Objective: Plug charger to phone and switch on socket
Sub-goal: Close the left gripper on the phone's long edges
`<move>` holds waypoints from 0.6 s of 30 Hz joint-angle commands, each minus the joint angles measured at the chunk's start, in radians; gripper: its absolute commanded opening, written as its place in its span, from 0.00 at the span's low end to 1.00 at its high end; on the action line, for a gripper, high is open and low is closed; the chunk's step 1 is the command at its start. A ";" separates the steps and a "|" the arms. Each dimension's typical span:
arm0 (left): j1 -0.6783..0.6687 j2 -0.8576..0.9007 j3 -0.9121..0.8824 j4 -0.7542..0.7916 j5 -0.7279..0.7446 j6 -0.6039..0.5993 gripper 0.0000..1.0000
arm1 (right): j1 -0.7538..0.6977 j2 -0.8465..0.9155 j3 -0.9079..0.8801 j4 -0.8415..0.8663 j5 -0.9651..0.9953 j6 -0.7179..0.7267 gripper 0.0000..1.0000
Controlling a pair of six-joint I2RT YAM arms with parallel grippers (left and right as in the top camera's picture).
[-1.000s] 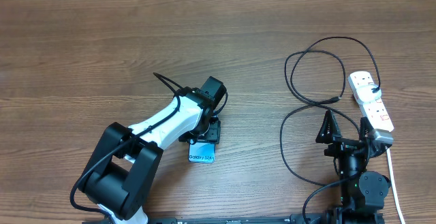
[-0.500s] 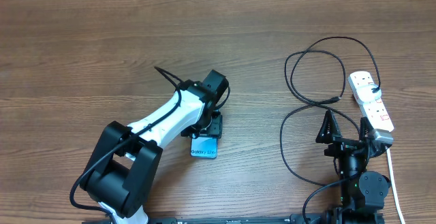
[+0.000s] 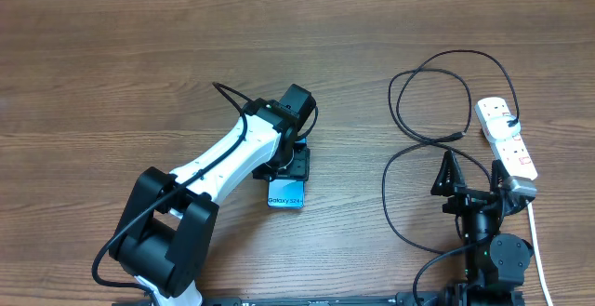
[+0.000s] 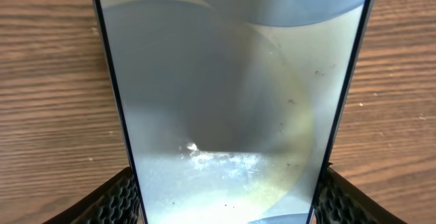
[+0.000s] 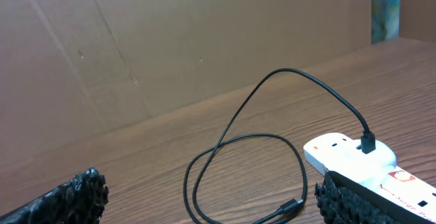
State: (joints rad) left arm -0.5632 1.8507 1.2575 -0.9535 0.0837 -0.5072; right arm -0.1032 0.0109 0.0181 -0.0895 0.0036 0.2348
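Just above the table (image 3: 84,55), the overhead view half hides the phone (image 3: 285,197) under the left gripper (image 3: 290,162). The wrist view shows its pads (image 4: 119,198) pinching the phone's edges. Near the right edge lie the socket (image 3: 507,139) and the charger (image 5: 285,71), with the right gripper (image 3: 472,183) spread wide. A second ago the phone lay further left.

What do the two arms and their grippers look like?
The left arm has white shells, black joints and a black cable looped along it; the right arm is all black. The left gripper and right gripper are black, with tapered fingers and rough, knobbly pads.
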 commanded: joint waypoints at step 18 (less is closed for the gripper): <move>0.124 0.006 0.113 -0.117 0.224 0.003 0.60 | 0.003 -0.008 -0.010 0.006 -0.005 -0.004 1.00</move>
State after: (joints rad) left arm -0.4500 1.8507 1.3132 -1.0523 0.2649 -0.5064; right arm -0.1028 0.0109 0.0181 -0.0895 0.0032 0.2352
